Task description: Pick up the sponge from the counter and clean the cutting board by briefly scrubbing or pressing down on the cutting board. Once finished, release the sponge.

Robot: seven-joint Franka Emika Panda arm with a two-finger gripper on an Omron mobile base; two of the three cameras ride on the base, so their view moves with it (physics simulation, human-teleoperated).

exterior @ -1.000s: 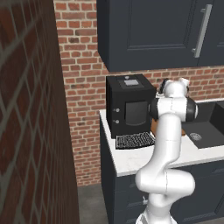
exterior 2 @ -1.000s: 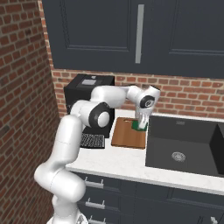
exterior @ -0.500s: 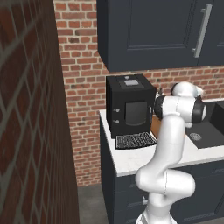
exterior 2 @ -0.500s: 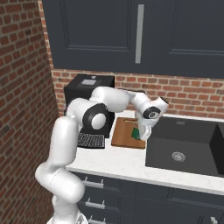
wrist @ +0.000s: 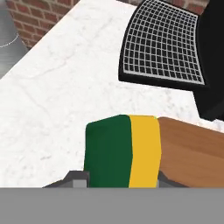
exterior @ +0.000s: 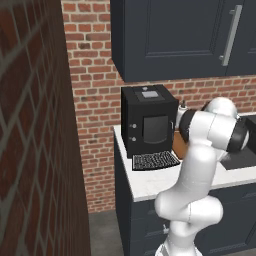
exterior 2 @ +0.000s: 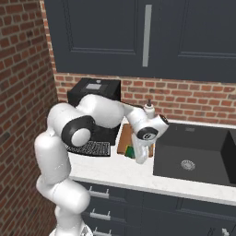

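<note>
The sponge [wrist: 122, 151] is in hand: the gripper [exterior 2: 139, 154] is clamped on it, its green and yellow layers filling the space between the two finger tips in the hand view. So pick-up looks done, and the step in hand is the cleaning itself, or the last of it.

In the hand view the sponge sits at 6 o'clock, with the edge of the cutting board [wrist: 194, 151] just beside it at 4 o'clock, the white table [wrist: 65, 96] spreading from 9 to 12 o'clock, and the black grated tray [wrist: 162, 43] at 1 o'clock. Whether the sponge touches the board or hangs over its near edge I cannot tell.

In my judgement the next move calls for shifting the sponge fully over the wood, pressing it down briefly, then parting the fingers to let it go.

In the right base view the arm reaches forward from its shoulder, elbow raised, the wrist bent down so the gripper points at the near end of the board, between the coffee machine [exterior 2: 94, 92] and the sink [exterior 2: 189, 156].
</note>
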